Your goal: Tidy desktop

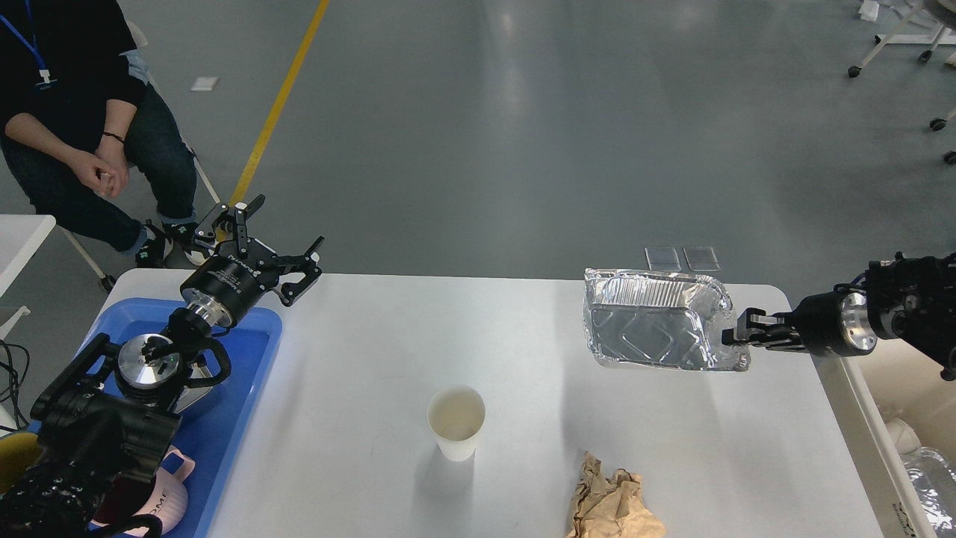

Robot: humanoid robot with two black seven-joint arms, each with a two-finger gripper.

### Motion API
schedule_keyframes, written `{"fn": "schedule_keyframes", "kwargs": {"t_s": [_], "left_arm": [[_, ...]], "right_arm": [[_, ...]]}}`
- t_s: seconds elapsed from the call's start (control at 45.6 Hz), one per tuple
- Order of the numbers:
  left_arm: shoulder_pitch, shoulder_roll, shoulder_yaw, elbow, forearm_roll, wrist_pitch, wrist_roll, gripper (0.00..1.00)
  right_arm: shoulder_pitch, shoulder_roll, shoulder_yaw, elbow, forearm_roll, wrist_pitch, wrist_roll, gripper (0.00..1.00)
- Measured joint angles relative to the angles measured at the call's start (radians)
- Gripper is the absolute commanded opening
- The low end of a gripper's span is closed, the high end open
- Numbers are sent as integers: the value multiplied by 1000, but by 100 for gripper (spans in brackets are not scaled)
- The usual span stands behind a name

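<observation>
The white desktop (pixel 373 351) fills the lower middle of the head view. My right gripper (pixel 736 334) is shut on the right rim of a foil tray (pixel 657 321) and holds it tilted above the desktop's far right part. My left gripper (pixel 258 243) is open and empty above the far left corner, by the blue tray (pixel 239 388). A white paper cup (pixel 456 421) stands upright in the middle front. A crumpled brown paper (pixel 614 504) lies at the front edge.
A cream-white bin (pixel 866 418) stands off the right edge with foil and other items inside. The blue tray holds a pink-white item (pixel 166 499). A seated person (pixel 75 127) is beyond the far left corner.
</observation>
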Motion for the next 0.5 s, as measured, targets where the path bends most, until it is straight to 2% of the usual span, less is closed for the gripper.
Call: {"fn": "schedule_keyframes", "kwargs": {"t_s": [0.153,0.285,0.395,0.504], "left_arm": [[10,15,10,0,4,-45,0,100],[17,76,21,1,62,-77,11,100],[10,92,51,2,158,-73,12,100],[-7,94,65,2,224,-34,12,100]], "right_arm": [[6,0,3,0,1,-1,1,0],[12,1,6,4,4,-1,1,0],[28,-10,6,33,15,-2,1,0],[60,-27,5,53,19,-2,0,0]]}}
